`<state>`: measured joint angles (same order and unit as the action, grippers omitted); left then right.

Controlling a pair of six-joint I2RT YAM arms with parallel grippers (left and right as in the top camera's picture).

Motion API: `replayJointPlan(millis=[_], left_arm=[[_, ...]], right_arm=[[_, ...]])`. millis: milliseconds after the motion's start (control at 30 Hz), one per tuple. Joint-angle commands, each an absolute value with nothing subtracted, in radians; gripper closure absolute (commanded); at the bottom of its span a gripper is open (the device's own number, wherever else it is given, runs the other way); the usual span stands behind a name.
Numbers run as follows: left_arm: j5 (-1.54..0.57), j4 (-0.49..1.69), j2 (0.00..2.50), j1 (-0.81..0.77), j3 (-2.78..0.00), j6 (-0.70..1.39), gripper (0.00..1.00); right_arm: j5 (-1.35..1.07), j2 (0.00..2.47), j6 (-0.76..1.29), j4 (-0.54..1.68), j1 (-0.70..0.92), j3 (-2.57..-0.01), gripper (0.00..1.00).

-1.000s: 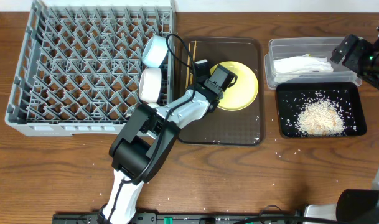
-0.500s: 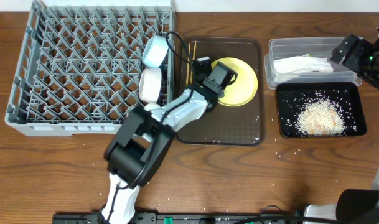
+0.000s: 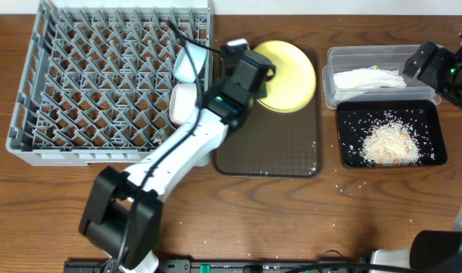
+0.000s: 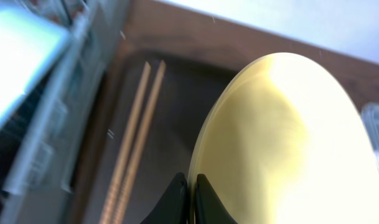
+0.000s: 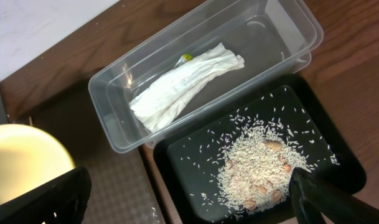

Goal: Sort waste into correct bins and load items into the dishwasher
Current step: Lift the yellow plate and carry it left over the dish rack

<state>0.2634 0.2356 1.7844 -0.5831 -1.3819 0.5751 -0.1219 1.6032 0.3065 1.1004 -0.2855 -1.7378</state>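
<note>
Left gripper (image 4: 190, 186) is clamped on just the plate (image 3: 291, 64) rim, so it might slip swinging to the rack (image 3: 102, 83) at 9 o'clock; right gripper (image 5: 189, 199) jaws sit wide apart.

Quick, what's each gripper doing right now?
Left gripper: closed on the yellow plate rim.
Right gripper: open, holding nothing.

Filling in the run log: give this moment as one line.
left pincer: shut on plate rim | plate: tilted over tray | chopsticks: on tray | right pincer: open
</note>
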Motion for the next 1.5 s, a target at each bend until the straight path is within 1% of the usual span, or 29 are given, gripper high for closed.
replayJointPlan(millis=[0,367,433,700,833,967,1167,1467], left_arm=[[0.274,0.238,1.706,-0.504,-1.387,0.476,0.93],[0.282,0.224,1.602,-0.211,-1.387,0.208,0.92],[0.282,0.21,1.603,-0.158,-1.387,0.125,0.93],[0.281,0.098,1.62,-0.02,-1.386,-0.152,0.93],[0.281,0.054,1.645,0.023,-1.386,-0.264,0.92],[0.281,0.028,1.676,0.052,-1.386,-0.29,0.93],[0.282,0.01,1.726,0.067,-1.386,-0.385,0.93],[0.282,0.022,1.76,0.066,-1.385,-0.419,0.93]], right_arm=[[-0.12,1.601,0.314,1.1,-0.294,-1.739,0.01],[-0.12,1.601,0.314,1.1,-0.294,-1.739,0.01],[-0.12,1.601,0.314,1.1,-0.294,-1.739,0.01],[-0.12,1.601,0.314,1.1,-0.294,-1.739,0.01],[-0.12,1.601,0.314,1.1,-0.294,-1.739,0.01],[-0.12,1.601,0.314,1.1,-0.294,-1.739,0.01],[-0.12,1.601,0.314,1.1,-0.294,-1.739,0.01],[-0.12,1.601,0.314,1.1,-0.294,-1.739,0.01]])
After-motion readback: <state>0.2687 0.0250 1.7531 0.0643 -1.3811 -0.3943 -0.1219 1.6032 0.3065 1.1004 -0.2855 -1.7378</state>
